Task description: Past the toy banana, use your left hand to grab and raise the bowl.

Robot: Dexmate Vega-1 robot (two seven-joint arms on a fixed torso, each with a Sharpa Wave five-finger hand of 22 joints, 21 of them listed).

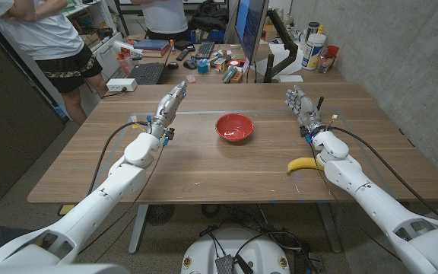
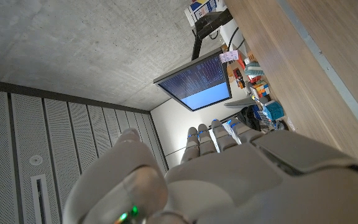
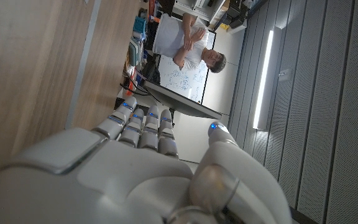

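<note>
A red bowl [image 1: 234, 127] sits upright on the wooden table [image 1: 204, 164] near its middle. A yellow toy banana [image 1: 303, 164] lies to the right of it, closer to the front edge, beside my right forearm. My left hand [image 1: 169, 103] hovers over the table to the left of the bowl and a little farther back, fingers straight and apart, holding nothing. My right hand [image 1: 303, 105] stands to the right of the bowl, fingers extended, holding nothing. The left wrist view shows the palm of my left hand [image 2: 229, 174] with its fingers [image 2: 211, 134] straight.
A second desk behind the table carries a monitor [image 1: 251, 30], a keyboard [image 1: 148, 73], boxes and bottles [image 1: 313, 52]. Two people [image 1: 48, 38] stand at the back left. Cables run along both forearms. A grey wall borders the right side.
</note>
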